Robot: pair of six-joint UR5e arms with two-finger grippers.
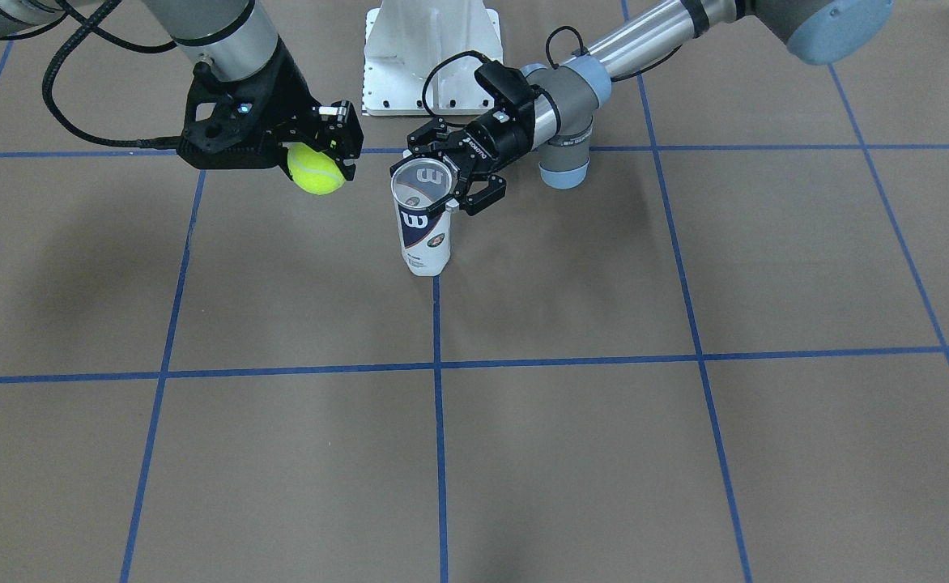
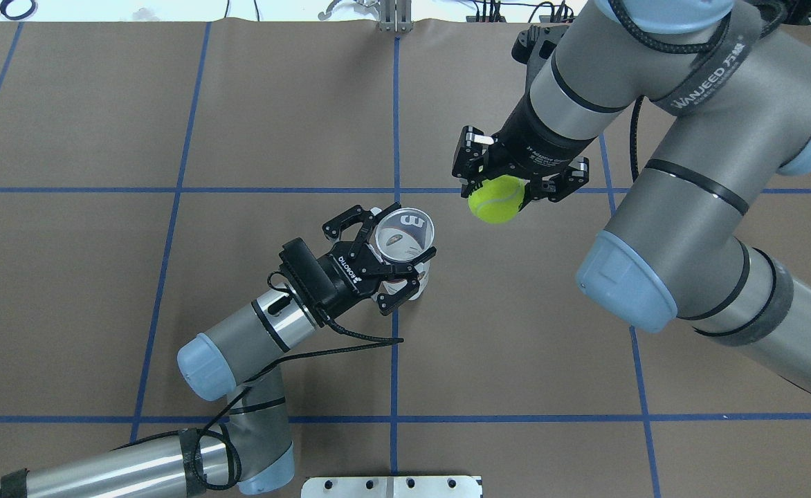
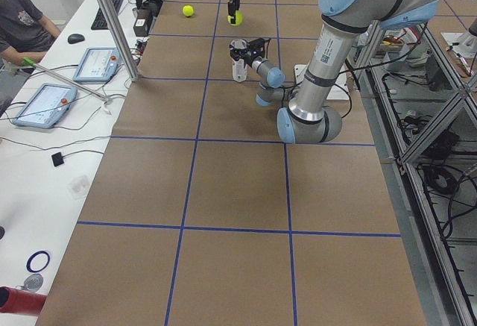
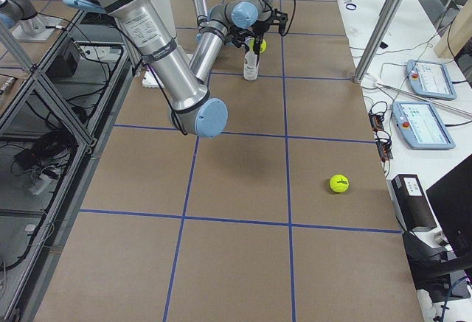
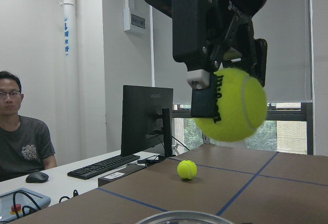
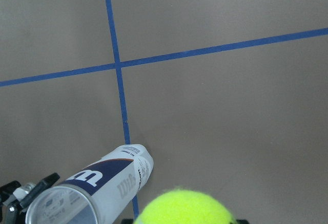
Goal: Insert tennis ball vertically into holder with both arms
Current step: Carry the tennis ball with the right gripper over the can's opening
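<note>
The tennis ball (image 2: 494, 200) hung clamped in the right gripper (image 2: 506, 192), raised just beside the open mouth of the single upright holder (image 2: 405, 232), which the left gripper (image 2: 387, 257) clasped near its rim, while a second ball (image 4: 338, 183) lay well apart on the table (image 2: 170, 104).

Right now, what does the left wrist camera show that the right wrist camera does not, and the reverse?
Only the left wrist view: the right gripper clamped on the tennis ball, a second ball on the table, a seated man, a monitor. Only the right wrist view: the side of the holder, with its W logo. Both: the tennis ball and the holder's rim.
</note>
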